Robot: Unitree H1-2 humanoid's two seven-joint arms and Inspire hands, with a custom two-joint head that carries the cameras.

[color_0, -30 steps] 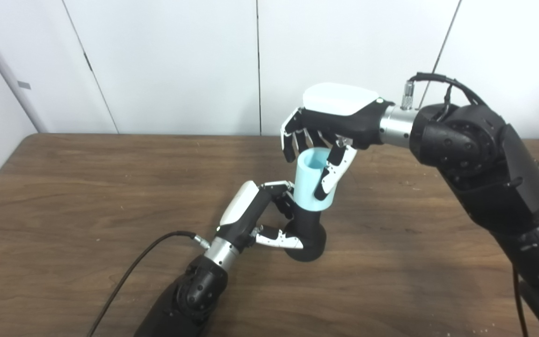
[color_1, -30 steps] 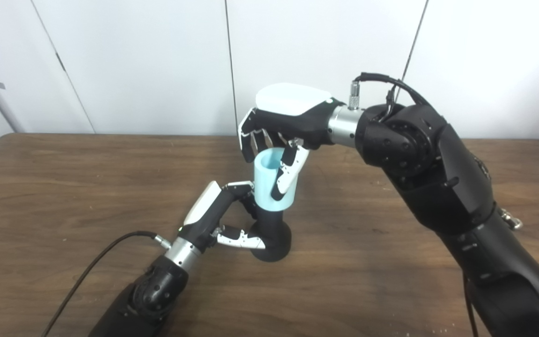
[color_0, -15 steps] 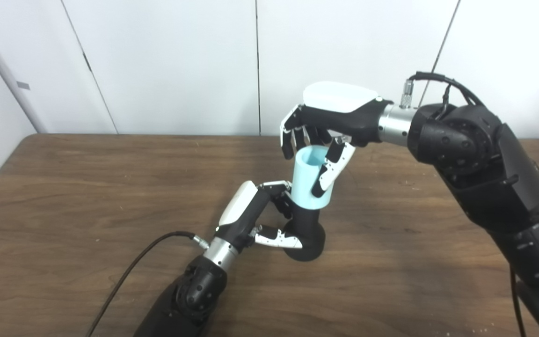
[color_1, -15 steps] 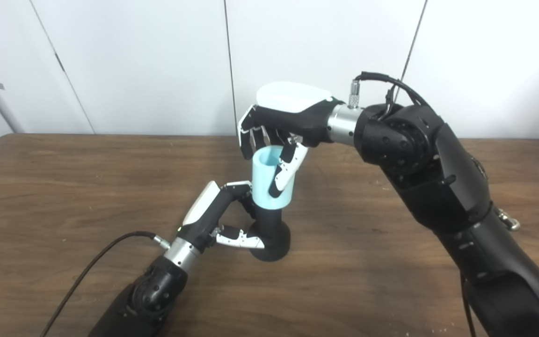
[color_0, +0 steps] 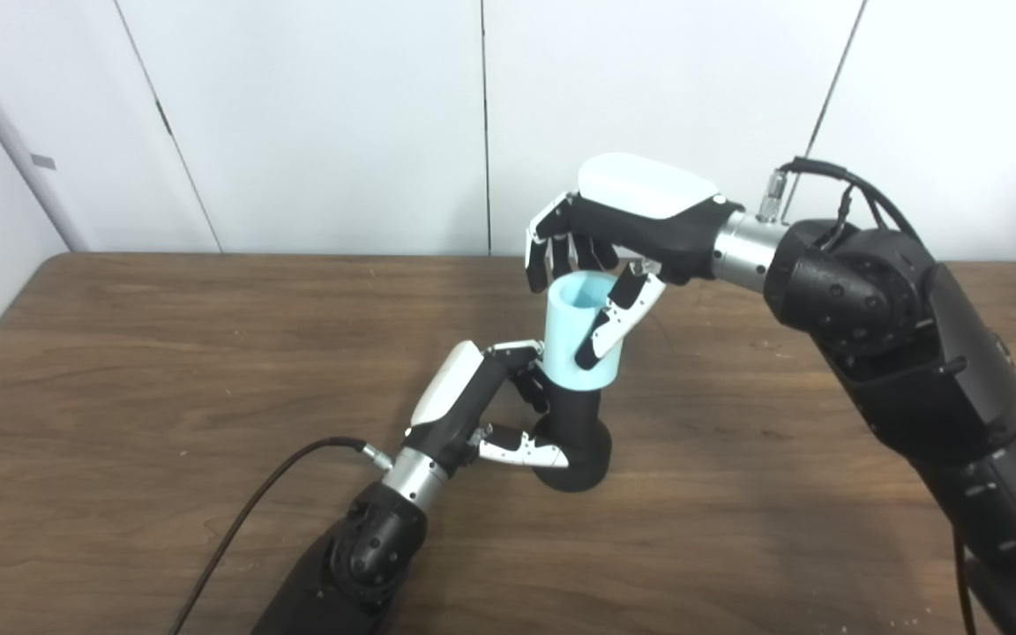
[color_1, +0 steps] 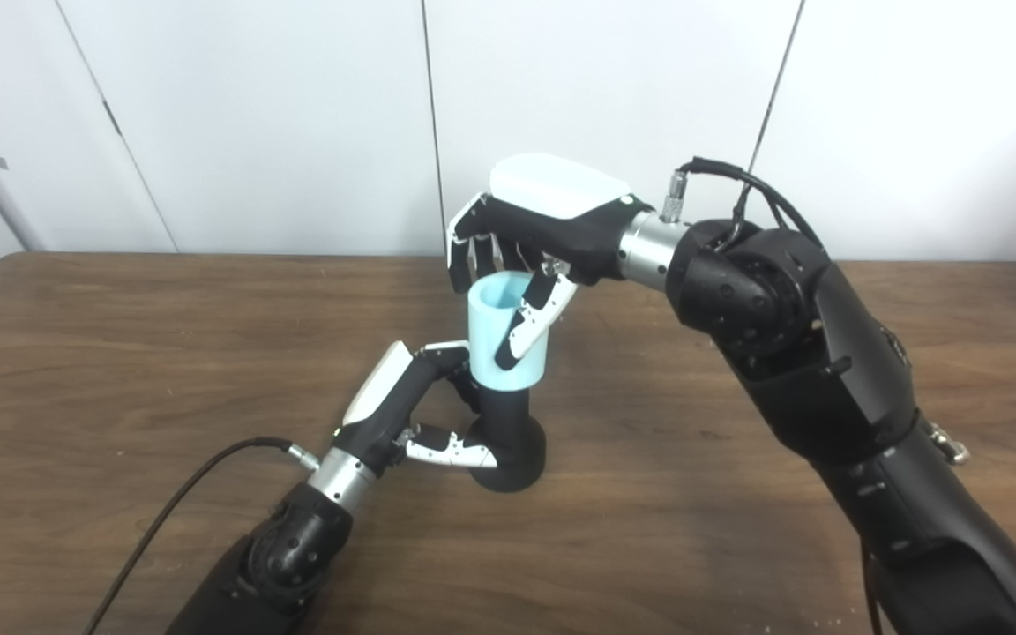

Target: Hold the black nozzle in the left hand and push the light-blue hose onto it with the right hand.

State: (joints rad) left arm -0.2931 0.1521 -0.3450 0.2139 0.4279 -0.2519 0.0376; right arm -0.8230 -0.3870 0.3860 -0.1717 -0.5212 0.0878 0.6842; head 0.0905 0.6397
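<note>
Left hand point(color_0: 490, 414) wrapped around the black nozzle point(color_0: 574, 437), whose rounded base rests on the wooden table point(color_0: 120, 370). The light-blue hose point(color_0: 580, 331) — a short, wide tube standing upright with its lower end over the nozzle neck — is gripped near its open rim by the right hand point(color_0: 618, 238), thumb down the front and fingers behind. The hose looks light, smooth and probably slippery — a grip at mid-wall, not on the rim, should resist sliding and tilting.
</note>
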